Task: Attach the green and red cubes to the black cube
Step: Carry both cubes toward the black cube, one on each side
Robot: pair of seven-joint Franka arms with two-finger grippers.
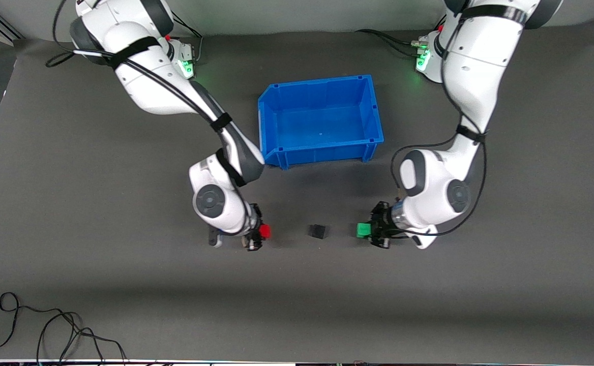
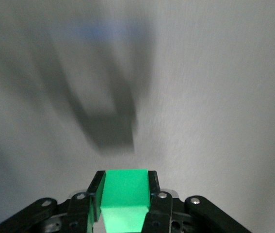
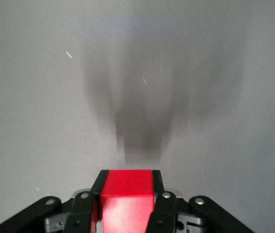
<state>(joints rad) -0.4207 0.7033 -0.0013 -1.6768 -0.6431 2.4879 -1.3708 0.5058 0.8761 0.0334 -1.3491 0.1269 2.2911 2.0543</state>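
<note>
The black cube (image 1: 318, 231) lies on the dark mat, nearer the front camera than the blue bin. My left gripper (image 1: 367, 231) is shut on the green cube (image 1: 362, 230) and holds it level beside the black cube, toward the left arm's end; the cube fills the jaws in the left wrist view (image 2: 123, 196). My right gripper (image 1: 261, 233) is shut on the red cube (image 1: 265, 232) beside the black cube toward the right arm's end; it shows between the fingers in the right wrist view (image 3: 126, 199). The black cube does not show in either wrist view.
A blue bin (image 1: 374, 109), with nothing in it, stands between the arms nearer their bases. Loose black cable (image 1: 48, 325) lies at the front edge toward the right arm's end. Dark mat covers the table.
</note>
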